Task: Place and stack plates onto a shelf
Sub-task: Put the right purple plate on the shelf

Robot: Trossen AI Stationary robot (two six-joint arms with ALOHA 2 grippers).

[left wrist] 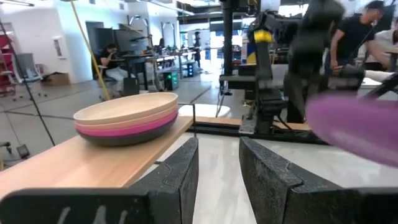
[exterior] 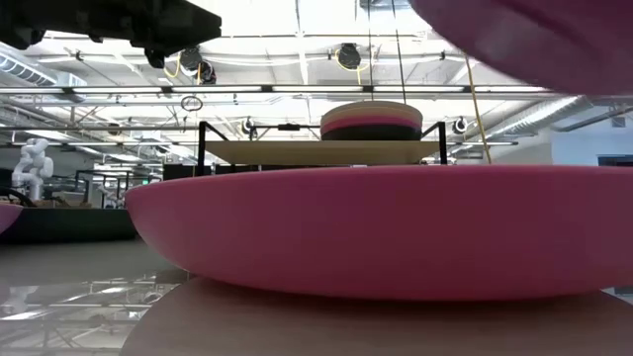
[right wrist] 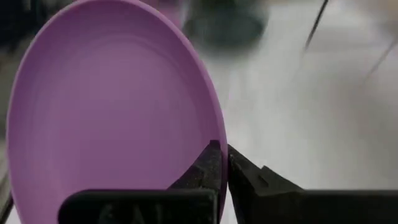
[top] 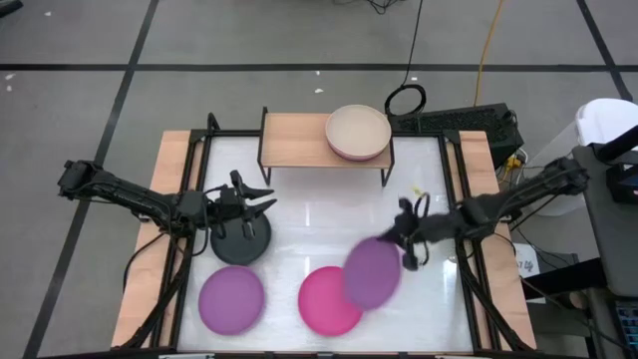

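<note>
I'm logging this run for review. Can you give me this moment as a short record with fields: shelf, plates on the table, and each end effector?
shelf: light wooden board, a plate stack on its right half, beige plate on top
table plates: purple plate, magenta plate, dark grey plate
carried plate: purple, lifted, overlapping the magenta plate from above
right end effector: shut on the carried plate's rim
left end effector: open, empty, above the dark grey plate
</note>
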